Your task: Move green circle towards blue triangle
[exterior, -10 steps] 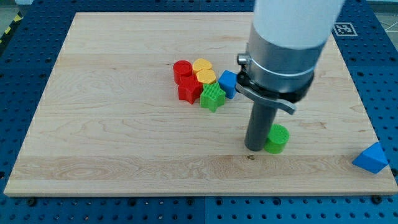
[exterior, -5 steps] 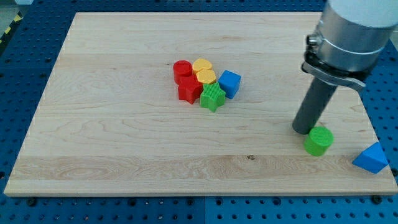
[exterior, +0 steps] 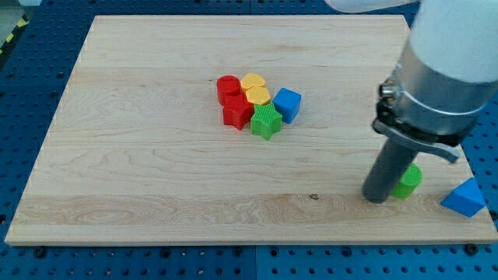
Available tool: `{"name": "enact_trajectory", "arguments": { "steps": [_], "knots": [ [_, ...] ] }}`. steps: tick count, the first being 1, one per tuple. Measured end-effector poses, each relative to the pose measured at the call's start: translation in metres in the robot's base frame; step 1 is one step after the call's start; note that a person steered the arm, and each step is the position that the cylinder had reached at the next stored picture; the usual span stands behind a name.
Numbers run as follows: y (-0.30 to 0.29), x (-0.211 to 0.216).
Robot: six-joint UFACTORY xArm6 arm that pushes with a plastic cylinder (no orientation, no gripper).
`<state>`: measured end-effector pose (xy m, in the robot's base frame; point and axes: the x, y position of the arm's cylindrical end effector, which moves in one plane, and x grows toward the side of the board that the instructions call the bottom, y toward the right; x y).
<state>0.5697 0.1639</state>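
Dark rod beside the green circle block, low on the wooden desk's right.
My tip [exterior: 378,198] touches the green circle block [exterior: 408,180] from its left; the blue triangle block [exterior: 467,197] sits near its right; no claw shows.

Pale wooden tabletop [exterior: 156,171] filled most of view, grain running left to right, small dark knot near lower middle. Beneath it lay blue perforated base [exterior: 31,78], rows of round holes visible along left, right and bottom edges. Yellow-black hazard stripe [exterior: 14,33] crossed upper left corner. Black-and-white marker tag [exterior: 430,36] at upper right was hidden behind my arm. Lighting was even, shadows soft.
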Motion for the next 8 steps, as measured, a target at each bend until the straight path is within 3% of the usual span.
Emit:
{"name": "enact_trajectory", "arguments": {
  "steps": [3,5,8],
  "knots": [
    [0.023,0.000],
    [0.013,-0.044],
    [0.040,-0.043]
  ]
}}
